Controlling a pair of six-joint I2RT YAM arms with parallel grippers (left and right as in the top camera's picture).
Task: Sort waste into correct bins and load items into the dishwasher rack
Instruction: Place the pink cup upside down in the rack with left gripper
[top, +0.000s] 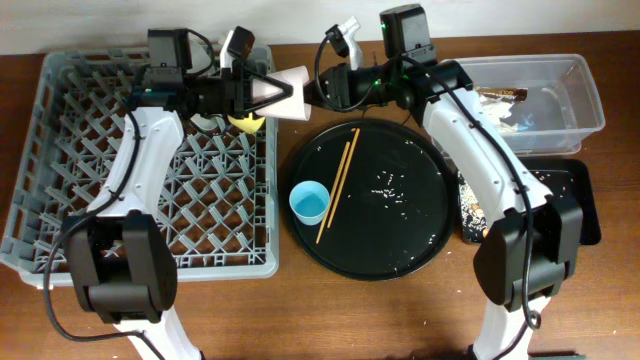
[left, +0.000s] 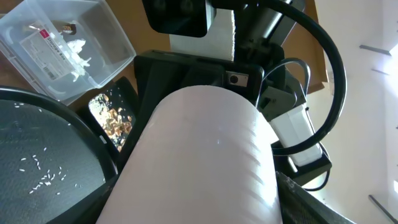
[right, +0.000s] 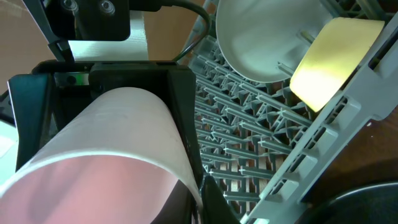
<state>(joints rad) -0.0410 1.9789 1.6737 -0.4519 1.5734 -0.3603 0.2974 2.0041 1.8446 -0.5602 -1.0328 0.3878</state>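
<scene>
I find the pink cup (top: 279, 88) clamped in the left claw (top: 292, 97) over the dishwasher rack (top: 60, 150) edge. The right claw (top: 322, 86) is at its rim, and I cannot tell its grip.

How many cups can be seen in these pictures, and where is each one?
2. The pink cup is held in the air between the left gripper and the right gripper. The blue cup stands on the round black tray. Another may be hidden behind the arms.

Round black tray (top: 400, 245), wooden table (top: 300, 318).
</scene>
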